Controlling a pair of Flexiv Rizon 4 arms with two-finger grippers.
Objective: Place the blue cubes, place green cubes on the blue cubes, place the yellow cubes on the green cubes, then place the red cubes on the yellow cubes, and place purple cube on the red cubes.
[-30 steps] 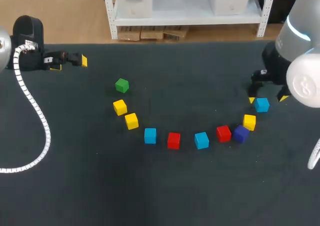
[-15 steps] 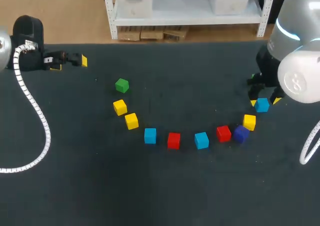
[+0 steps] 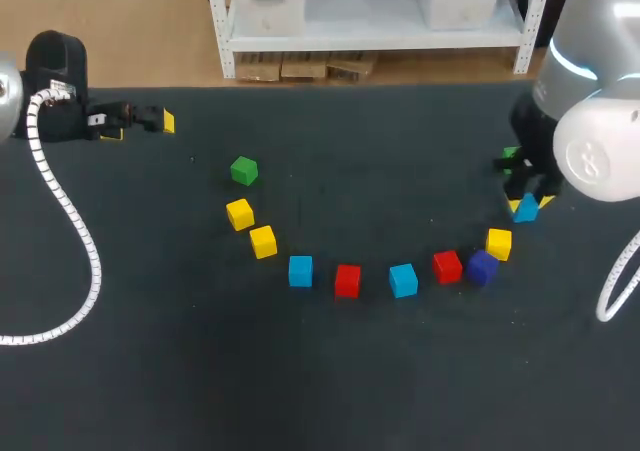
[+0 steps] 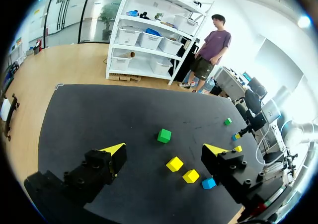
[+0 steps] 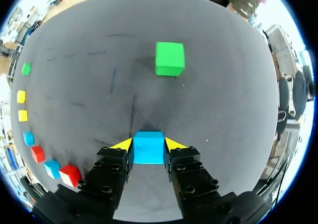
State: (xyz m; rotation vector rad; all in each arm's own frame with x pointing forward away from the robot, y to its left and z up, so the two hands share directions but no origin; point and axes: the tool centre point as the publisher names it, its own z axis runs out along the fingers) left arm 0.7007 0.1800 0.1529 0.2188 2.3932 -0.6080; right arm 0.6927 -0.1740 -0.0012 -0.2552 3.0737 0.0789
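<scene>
From overhead, the right gripper (image 3: 526,202) covers only the sides of a blue cube (image 3: 526,210), and a green cube (image 3: 511,154) barely peeks out beside its arm. The left wrist view shows the left gripper (image 4: 164,149) spread wide, holding nothing. The right wrist view shows both fingers pressed against the blue cube's sides, with the green cube ahead.

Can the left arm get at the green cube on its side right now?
Probably yes. The left claw is open and empty, and only bare table lies between it and that green cube. The nearest yellow cube sits apart from it.
</scene>
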